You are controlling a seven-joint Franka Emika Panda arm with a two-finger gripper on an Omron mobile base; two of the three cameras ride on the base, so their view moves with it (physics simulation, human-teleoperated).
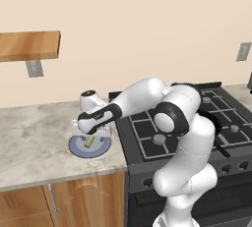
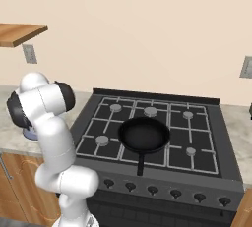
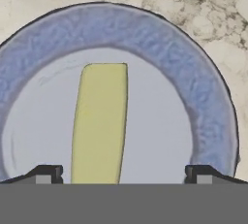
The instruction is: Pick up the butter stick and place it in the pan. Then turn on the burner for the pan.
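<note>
Butter stick (image 3: 99,123) lies on the plate (image 3: 160,39) between the spread gripper (image 3: 121,173) fingertips, left of middle.

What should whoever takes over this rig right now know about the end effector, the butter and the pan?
End effector: open, empty, hanging right over the plate, its fingertips standing either side of the butter stick.
Butter stick: lying flat on the blue-grey plate on the counter, left of the stove; not yet gripped.
Pan: empty, on the stove's front centre grate, handle pointing toward the knobs.
Done: the approach to the butter.
Left: close on the stick, lift it, set it in the pan, then turn the knob for that burner.
</note>
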